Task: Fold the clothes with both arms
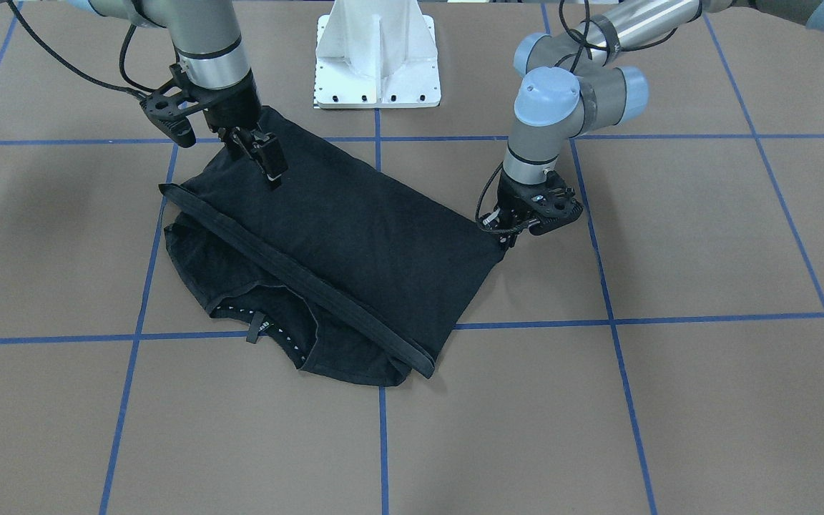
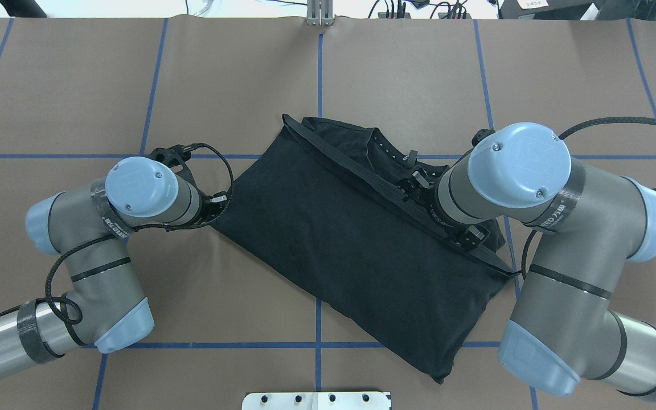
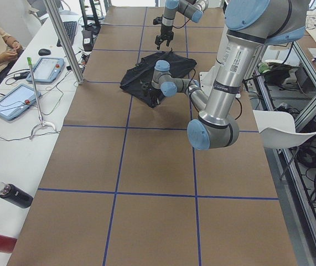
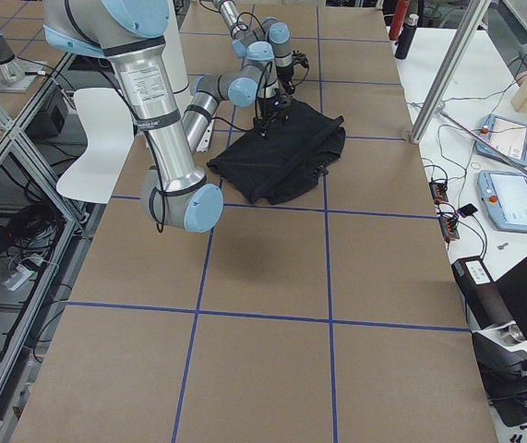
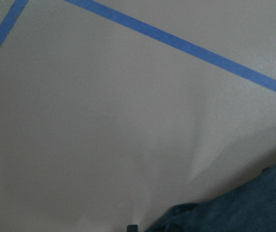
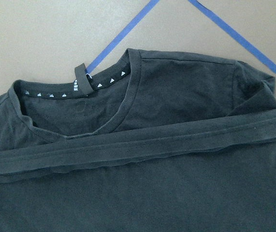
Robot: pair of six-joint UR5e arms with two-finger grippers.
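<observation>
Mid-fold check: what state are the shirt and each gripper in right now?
T-shirt: folded once, lying flat on the table, hem across it, collar uncovered.
Left gripper: low at the T-shirt's corner; cannot tell whether open or shut.
Right gripper: above the T-shirt, looks open, holding nothing.

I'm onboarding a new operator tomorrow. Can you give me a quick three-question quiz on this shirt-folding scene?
1. True or false: the folded-over layer completely hides the collar of the T-shirt.
2. Which gripper sits at the shirt's edge, not above the cloth? A) left B) right C) neither
3. What colour are the grid lines on the table?
Key: 1 false, the collar shows beyond the hem. 2 A, the left gripper. 3 blue.
</observation>
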